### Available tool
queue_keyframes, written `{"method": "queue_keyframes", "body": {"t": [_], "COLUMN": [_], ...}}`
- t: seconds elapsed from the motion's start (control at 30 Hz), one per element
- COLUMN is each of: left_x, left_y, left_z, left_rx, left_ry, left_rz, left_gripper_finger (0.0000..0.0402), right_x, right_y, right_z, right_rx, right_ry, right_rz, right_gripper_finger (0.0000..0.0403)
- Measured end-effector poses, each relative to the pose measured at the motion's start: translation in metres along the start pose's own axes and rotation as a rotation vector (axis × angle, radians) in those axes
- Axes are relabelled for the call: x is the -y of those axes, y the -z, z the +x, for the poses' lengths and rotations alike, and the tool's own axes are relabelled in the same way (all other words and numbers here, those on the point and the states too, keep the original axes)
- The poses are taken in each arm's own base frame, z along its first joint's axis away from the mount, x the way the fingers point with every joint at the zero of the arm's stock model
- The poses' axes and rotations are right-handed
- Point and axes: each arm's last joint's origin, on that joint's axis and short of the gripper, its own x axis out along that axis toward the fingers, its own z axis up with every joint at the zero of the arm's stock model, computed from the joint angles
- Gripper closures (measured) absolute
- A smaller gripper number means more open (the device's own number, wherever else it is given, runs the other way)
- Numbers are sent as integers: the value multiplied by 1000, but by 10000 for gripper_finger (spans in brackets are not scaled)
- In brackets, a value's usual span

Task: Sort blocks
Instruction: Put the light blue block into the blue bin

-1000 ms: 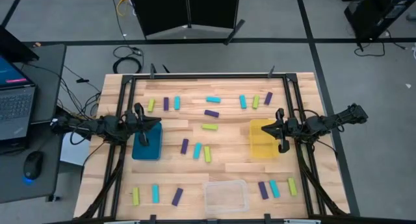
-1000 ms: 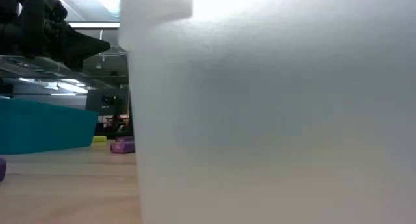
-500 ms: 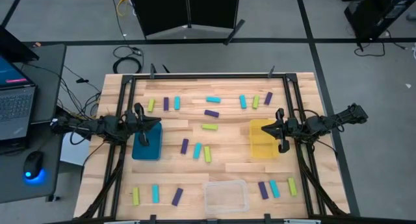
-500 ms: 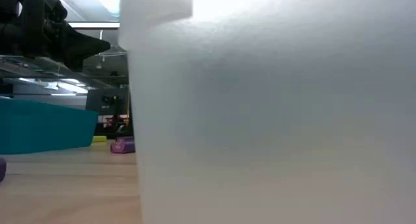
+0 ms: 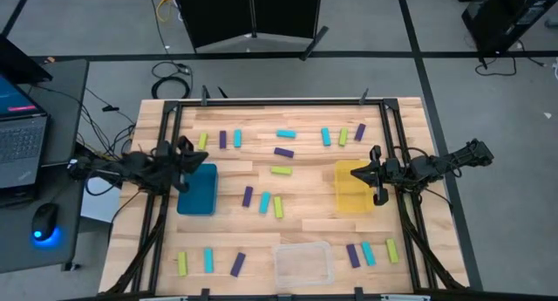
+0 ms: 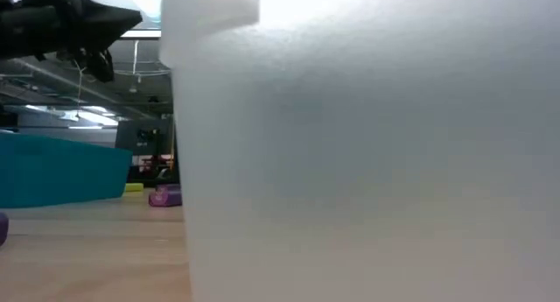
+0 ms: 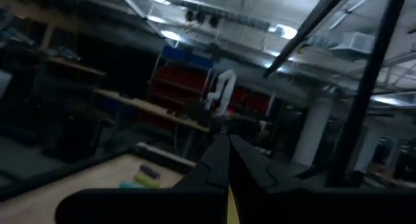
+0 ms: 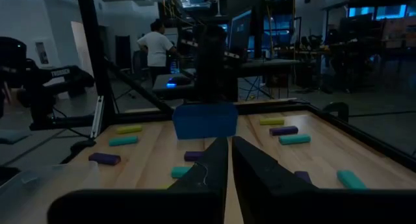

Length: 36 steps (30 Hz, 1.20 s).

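Now left gripper [image 5: 182,153] pressed together at teal bin [image 5: 198,193] edge; right gripper [image 5: 376,174] likewise, beside yellow bin [image 5: 352,188].

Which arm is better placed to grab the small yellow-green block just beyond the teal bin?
Left. The left gripper hangs right beside the small yellow-green rectangular block, near the teal square bin. The right gripper is over the yellow square bin, across the table.

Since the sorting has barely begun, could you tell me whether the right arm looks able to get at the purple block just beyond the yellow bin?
Probably yes: the right gripper sits beside the yellow bin, and the purple block lies uncovered on bare wood.
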Motion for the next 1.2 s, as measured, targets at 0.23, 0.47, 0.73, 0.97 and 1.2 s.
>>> {"method": "queue_keyframes", "body": {"t": [0.23,0.47,0.73,0.97,1.2], "left_x": [2,9,16,-34,-103], "left_y": [-7,-26,-43,-25,6], "left_z": [2,24,89,154,178], "left_rx": [46,-89,-371,-678,-834], "left_ry": [-18,-279,-589,-722,-899], "left_rz": [29,71,136,-19,-167], "left_gripper_finger": [386,386,359,296,246], "right_x": [0,0,0,1,2], "right_y": [0,0,-11,-35,-47], "right_z": [0,0,-1,-6,-12], "right_rx": [0,1,114,352,485], "right_ry": [0,0,1,-6,-12], "right_rz": [0,0,-68,67,132], "right_gripper_finger": [369,369,369,369,369]}}
